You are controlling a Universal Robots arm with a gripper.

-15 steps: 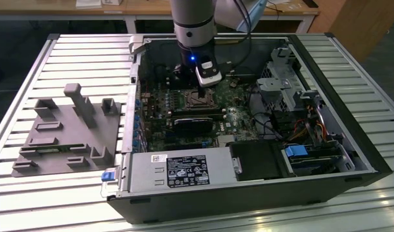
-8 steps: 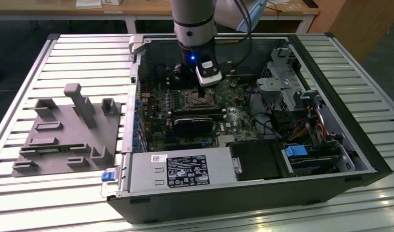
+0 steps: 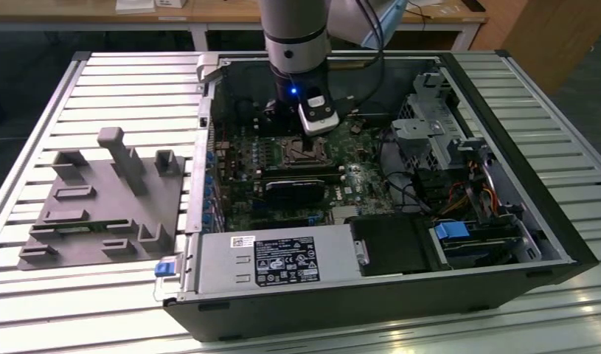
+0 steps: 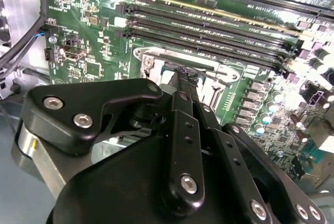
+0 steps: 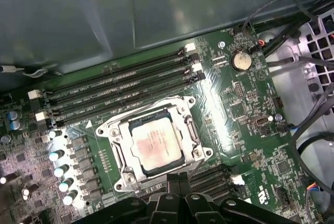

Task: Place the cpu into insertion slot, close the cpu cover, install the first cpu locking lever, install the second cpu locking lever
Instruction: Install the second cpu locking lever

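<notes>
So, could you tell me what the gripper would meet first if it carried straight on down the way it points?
Probably the cpu cover closed over the cpu in the insertion slot; the gripper hangs just above that socket, though the gap is hard to judge.

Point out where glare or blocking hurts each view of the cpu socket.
First wrist view: a bright reflection washes the cpu pinkish, and glare streaks the board beside the cpu cover. Second wrist view: the gripper body blocks most of the socket. Exterior view: the case interior is dim.

Exterior view looks down from afar; both wrist views closely face the motherboard (image 5: 235,104).
</notes>
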